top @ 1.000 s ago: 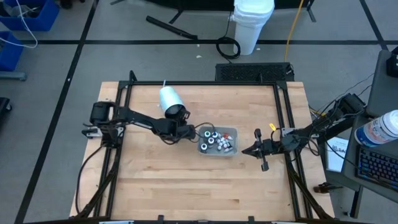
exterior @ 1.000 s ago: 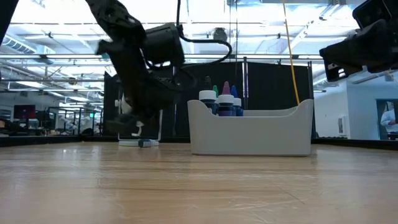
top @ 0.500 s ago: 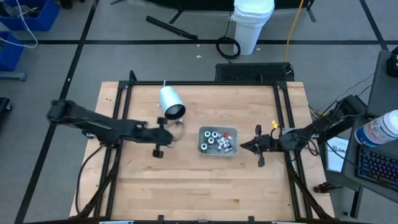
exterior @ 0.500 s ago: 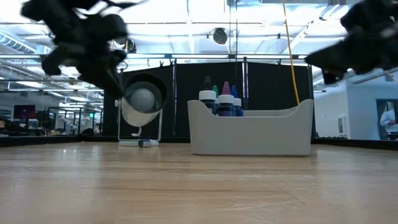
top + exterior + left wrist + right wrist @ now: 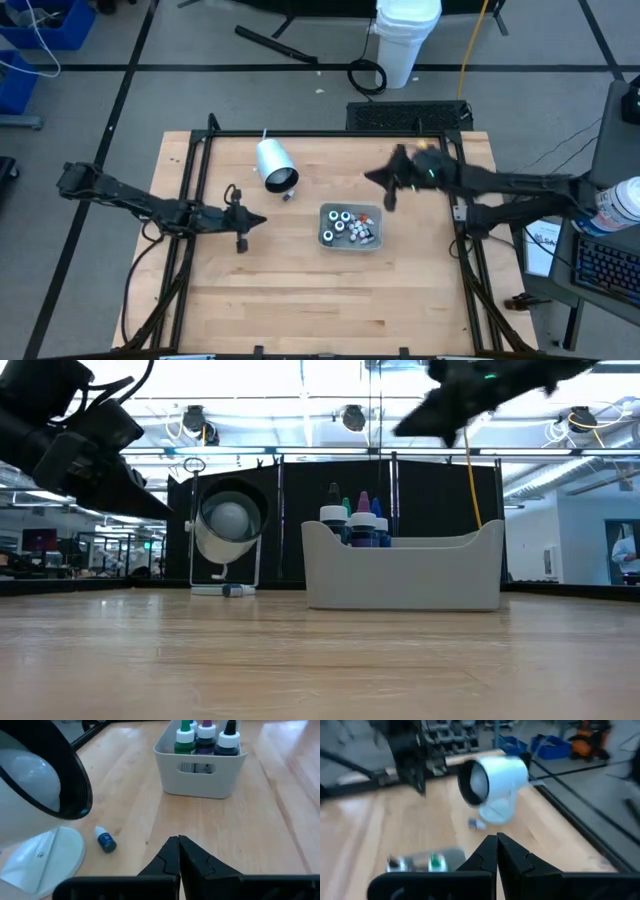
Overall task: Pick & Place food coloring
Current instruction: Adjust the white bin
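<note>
My two arms hang over a wooden table (image 5: 300,290) in a big, bright hall with ceiling lights and dark screens behind. The white cylinder (image 5: 274,163) lies on its stand toward the far left of the table. The grey tray (image 5: 349,227) sits near the middle and holds most of the food coloring bottles (image 5: 347,224), caps up. One small blue bottle (image 5: 105,840) lies on its side on the bare wood just beside the cylinder's base, well apart from the tray.

My left gripper (image 5: 240,226) hovers low, left of the tray, fingers pressed together on nothing. My right gripper (image 5: 385,186) is up in the air beyond the tray's far right corner, also closed and empty.

The risk I see: the stray bottle is tiny and round, so it could roll from a clumsy touch, perhaps under the cylinder's stand. A low pass by either arm could also clip the tray's wall and tip the upright bottles, and both arms near the tray could meet
</note>
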`<control>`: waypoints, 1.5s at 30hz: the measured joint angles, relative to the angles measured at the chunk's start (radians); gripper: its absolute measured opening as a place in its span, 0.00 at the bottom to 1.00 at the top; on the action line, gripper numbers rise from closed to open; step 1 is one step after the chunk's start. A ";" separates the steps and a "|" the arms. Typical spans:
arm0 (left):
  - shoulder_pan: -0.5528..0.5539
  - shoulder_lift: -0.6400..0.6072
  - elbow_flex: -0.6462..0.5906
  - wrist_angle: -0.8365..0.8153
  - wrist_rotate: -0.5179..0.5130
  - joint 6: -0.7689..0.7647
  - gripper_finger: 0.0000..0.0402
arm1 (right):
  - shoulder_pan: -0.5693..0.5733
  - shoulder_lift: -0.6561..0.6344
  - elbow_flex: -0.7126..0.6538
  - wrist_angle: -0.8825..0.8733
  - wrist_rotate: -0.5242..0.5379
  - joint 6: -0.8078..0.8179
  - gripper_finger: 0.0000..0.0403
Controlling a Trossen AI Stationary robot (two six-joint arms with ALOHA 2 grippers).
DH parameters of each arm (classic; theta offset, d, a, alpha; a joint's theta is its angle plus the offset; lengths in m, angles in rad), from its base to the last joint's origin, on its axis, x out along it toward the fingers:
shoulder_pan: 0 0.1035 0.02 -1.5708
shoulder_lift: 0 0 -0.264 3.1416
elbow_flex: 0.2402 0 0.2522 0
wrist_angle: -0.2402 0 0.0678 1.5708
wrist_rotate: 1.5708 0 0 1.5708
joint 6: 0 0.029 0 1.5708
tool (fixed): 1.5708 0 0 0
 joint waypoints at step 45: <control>0.004 0.338 -0.010 0.198 -0.205 -0.329 0.01 | -0.094 0.911 0.529 0.105 -0.167 0.152 0.00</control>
